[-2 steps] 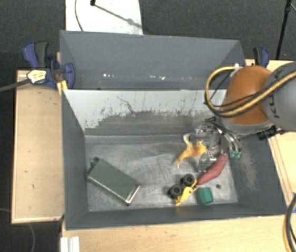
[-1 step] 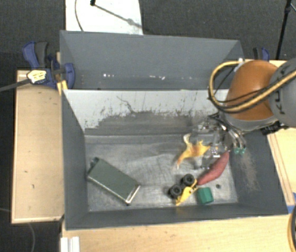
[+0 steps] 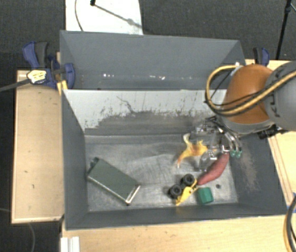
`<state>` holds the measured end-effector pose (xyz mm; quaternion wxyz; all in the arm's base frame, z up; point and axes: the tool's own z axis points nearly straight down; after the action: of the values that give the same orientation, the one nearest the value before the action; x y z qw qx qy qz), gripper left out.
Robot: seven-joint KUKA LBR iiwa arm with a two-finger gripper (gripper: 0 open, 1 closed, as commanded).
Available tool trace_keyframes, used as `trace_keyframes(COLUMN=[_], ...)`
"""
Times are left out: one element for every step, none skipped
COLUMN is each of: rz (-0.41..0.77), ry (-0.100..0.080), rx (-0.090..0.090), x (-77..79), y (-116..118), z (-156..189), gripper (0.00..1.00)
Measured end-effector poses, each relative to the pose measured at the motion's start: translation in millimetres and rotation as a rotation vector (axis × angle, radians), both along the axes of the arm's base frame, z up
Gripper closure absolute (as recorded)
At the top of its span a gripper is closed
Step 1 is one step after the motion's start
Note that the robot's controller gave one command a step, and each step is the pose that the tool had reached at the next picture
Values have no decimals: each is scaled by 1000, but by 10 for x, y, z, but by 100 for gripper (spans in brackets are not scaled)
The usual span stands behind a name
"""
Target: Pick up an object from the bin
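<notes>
Yellow curved toy [image 3: 192,152], right of centre | lies just left of pincer [image 3: 214,142] | pincer state: cannot tell

Bin floor [image 3: 153,164] bare mid-bin, flat box [image 3: 112,179] left, small toys [image 3: 211,173] seemingly crowded right

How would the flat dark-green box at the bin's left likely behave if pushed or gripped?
The flat green box lies on its broad face on the bin floor, so it would probably slide rather than roll or tip. Its straight edges suggest it is stiff. Lying flat, it may be awkward to pinch from above.
</notes>
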<state>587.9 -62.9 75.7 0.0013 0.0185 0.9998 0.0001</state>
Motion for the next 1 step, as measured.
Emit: trace_keyframes(rz=[-10], ry=[-9], rx=[-1], x=[35], y=[32], z=[-14], gripper=[100])
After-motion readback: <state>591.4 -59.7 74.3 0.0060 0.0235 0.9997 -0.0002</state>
